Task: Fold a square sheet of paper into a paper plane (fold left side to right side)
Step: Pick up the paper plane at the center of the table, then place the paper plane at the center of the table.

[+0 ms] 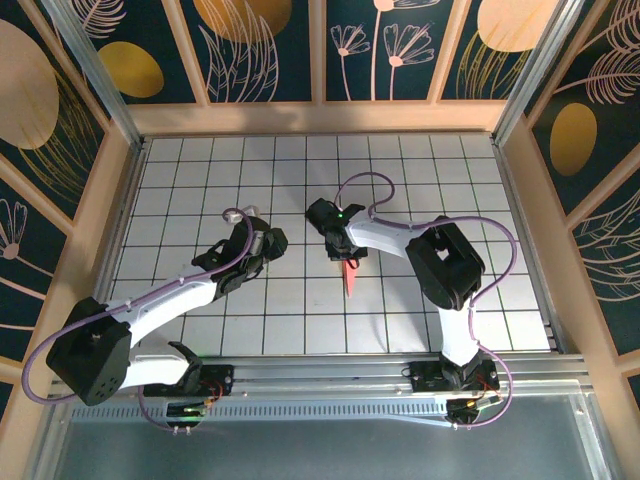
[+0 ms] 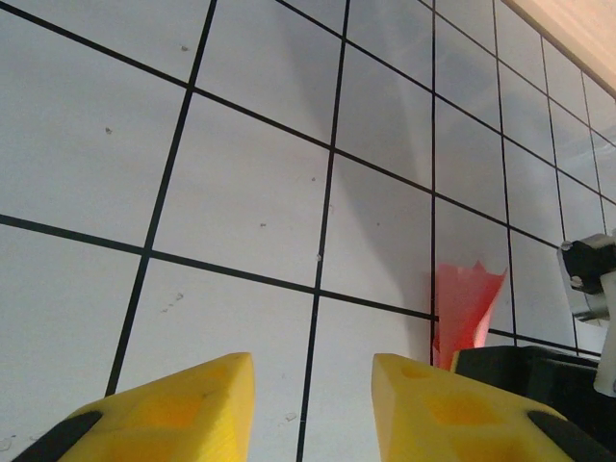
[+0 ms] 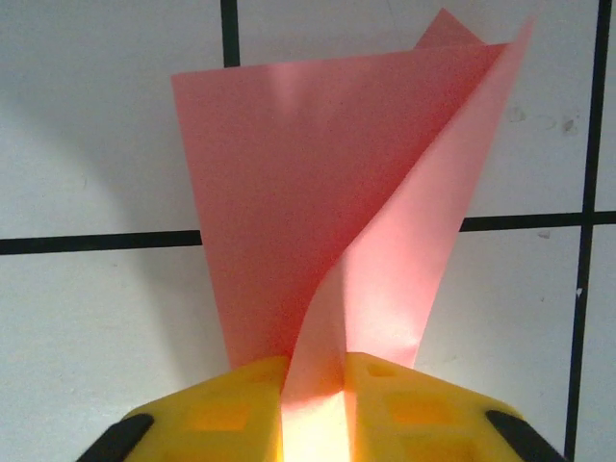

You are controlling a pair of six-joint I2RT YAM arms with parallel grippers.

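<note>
Pink paper plane [image 3: 327, 192] clamped in right gripper [image 3: 313, 383], layers splayed — overhead, sliver.

At the middle of the gridded surface [image 1: 200, 160], the paper plane [image 1: 351, 277] is caught partway along its length between the jaws of the right gripper [image 1: 346, 258]. The left gripper [image 1: 272, 240] sits to the plane's left, well apart from it.
</note>
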